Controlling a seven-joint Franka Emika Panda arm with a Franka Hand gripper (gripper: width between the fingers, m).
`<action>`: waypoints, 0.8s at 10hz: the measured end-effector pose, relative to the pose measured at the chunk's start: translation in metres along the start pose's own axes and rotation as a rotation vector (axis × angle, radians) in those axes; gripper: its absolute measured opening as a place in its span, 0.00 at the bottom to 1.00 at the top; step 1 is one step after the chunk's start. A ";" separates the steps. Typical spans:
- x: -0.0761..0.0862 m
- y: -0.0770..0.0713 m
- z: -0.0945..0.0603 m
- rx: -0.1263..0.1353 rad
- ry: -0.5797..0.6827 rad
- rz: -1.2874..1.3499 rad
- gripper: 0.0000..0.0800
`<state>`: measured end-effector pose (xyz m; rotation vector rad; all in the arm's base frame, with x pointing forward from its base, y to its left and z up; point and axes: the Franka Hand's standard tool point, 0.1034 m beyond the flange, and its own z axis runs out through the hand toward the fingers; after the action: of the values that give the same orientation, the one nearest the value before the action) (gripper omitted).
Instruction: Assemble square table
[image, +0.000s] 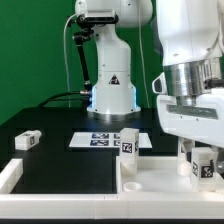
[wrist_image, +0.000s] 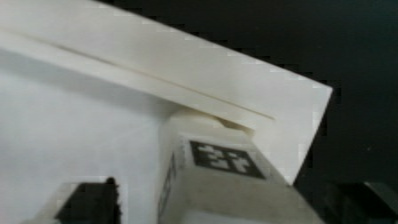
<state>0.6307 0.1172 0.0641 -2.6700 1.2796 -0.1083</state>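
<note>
The white square tabletop (image: 160, 180) lies at the front, on the exterior view's right. One tagged white leg (image: 128, 143) stands at its far edge. Another leg (image: 27, 140) lies alone on the black table at the left. My gripper (image: 201, 160) hangs low over the slab's right part, astride a third leg (image: 204, 172). In the wrist view this leg (wrist_image: 222, 165) stands upright on the tabletop (wrist_image: 89, 110) near its rim. My gripper (wrist_image: 222, 208) is open; the dark fingers (wrist_image: 93, 203) stand off the leg, with a gap showing on one side.
The marker board (image: 105, 140) lies flat behind the tabletop. A long white bar (image: 12, 172) edges the workspace at the front left. The robot's base (image: 112, 95) stands at the back centre, before a green backdrop.
</note>
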 end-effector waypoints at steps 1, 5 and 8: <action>0.000 0.000 0.000 0.000 0.000 -0.018 0.77; 0.000 -0.002 -0.004 -0.021 0.023 -0.455 0.81; -0.004 -0.001 -0.001 -0.025 0.048 -0.634 0.81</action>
<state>0.6291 0.1206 0.0656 -3.0007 0.3999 -0.2382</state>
